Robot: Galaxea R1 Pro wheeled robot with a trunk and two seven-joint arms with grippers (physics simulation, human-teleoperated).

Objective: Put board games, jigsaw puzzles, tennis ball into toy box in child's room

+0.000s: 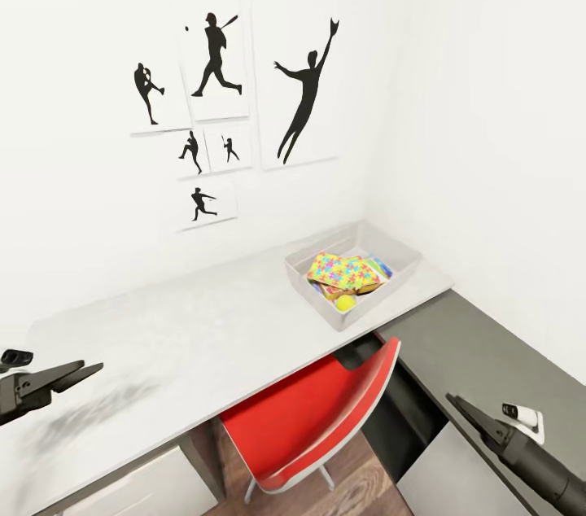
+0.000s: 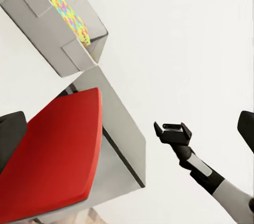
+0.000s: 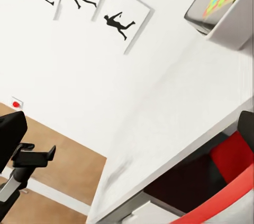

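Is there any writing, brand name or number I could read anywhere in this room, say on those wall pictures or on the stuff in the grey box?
No readable text anywhere.
Wall pictures: black sports silhouettes, no words.
Toy box: plain grey, no label.
Jigsaw puzzle inside it: coloured pieces, no lettering.
Tennis ball: no visible marking.
Red chair: unmarked.

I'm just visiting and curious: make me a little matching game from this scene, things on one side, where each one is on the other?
Things:
1. jigsaw puzzle
2. tennis ball
3. red chair
4. silhouette pictures

Places:
A. on the white wall above the table
B. pushed in under the table's edge
C. lying on top inside the toy box
D. low in the toy box, near its front wall

Pairs: 1-C, 2-D, 3-B, 4-A
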